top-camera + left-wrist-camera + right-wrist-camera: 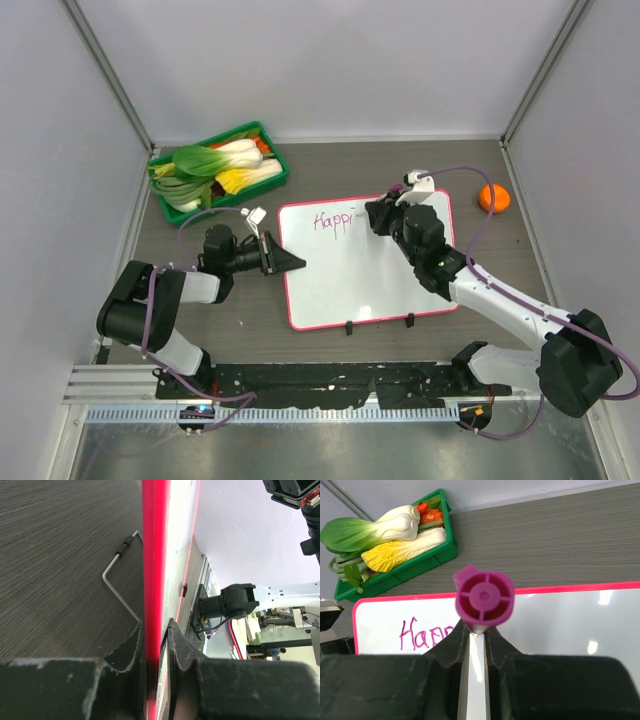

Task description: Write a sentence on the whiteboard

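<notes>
Early stage: sentence [422,634] shows only "Happi…" (rest unwritten, most work left), lying ahead-left of right gripper [475,630], which pinches purple marker [484,596]. Jaws of left gripper [156,632] pressed on whiteboard [370,280] pink edge, board stretching ahead.

text: "Happi", purple-magenta handwriting, start of sentence [422,634] | on: whiteboard [570,625], upper left corner | following strokes: too small to read
</notes>
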Tool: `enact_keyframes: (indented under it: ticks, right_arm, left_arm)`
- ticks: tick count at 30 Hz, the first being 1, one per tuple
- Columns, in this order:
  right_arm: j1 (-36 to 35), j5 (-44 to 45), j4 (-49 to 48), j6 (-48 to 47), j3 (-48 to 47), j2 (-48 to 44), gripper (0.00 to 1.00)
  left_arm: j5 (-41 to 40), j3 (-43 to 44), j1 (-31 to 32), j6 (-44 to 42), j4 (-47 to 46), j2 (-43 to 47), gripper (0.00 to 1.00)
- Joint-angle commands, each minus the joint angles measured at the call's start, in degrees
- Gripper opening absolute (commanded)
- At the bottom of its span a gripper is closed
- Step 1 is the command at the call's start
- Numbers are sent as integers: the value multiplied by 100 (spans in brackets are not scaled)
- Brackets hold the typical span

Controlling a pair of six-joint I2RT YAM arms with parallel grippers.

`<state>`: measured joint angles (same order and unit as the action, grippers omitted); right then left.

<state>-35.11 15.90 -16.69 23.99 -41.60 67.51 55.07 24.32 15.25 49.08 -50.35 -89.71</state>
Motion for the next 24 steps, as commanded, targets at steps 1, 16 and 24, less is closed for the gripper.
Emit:
enact_keyframes:
  ticks: [1, 16, 24]
  right_arm:
    - [31, 45, -19, -8, 126, -80, 1]
    - [31, -149, 192, 18, 381, -370, 1]
    - [31, -8, -9, 88, 276, -185, 1]
  left_arm:
    - [-673, -67, 128, -777, 798, -187, 0]
    - [-673, -67, 137, -777, 790, -178, 0]
    - [-673, -76, 137, -777, 790, -161, 0]
